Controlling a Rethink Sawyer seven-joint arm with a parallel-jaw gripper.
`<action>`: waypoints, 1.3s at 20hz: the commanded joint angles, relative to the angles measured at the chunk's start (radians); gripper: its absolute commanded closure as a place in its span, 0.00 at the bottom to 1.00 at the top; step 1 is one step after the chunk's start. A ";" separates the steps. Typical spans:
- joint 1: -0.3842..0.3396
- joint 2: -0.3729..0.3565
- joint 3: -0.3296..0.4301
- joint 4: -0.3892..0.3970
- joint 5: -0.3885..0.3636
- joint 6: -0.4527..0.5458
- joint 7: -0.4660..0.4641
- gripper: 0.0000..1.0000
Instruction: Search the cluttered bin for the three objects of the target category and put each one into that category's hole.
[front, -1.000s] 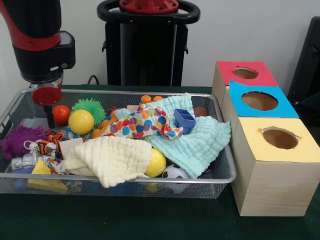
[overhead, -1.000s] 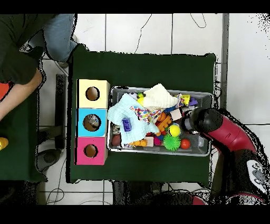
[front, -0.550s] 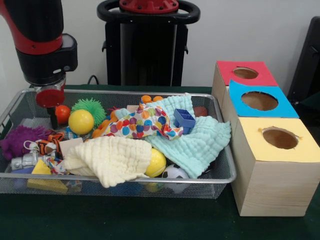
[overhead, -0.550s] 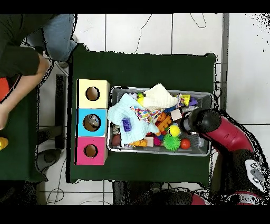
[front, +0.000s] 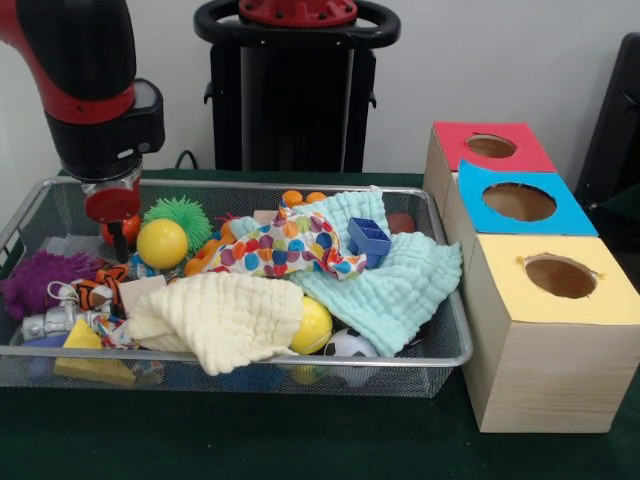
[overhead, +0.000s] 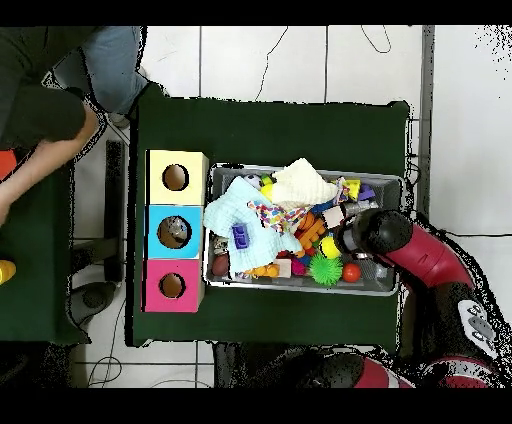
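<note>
I use the wire bin (front: 440, 352) as my mark. My gripper (front: 118, 235) hangs over its left end, right in front of the orange ball (front: 128, 228) and just left of the yellow ball (front: 163, 243); I cannot tell if my fingers are wide or closed. The cream cloth (front: 225, 318), dotted cloth (front: 275, 247) and mint cloth (front: 395, 285) fill the middle. The red box (front: 490, 148), blue box (front: 520, 203) and yellow box (front: 555, 300) stand just right of the bin.
</note>
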 joint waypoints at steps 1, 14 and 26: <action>-0.007 0.043 0.104 0.056 0.018 -0.049 0.061 0.00; 0.002 0.083 0.112 0.027 0.032 -0.085 0.087 0.00; 0.013 0.103 0.107 0.005 0.042 -0.092 0.101 0.00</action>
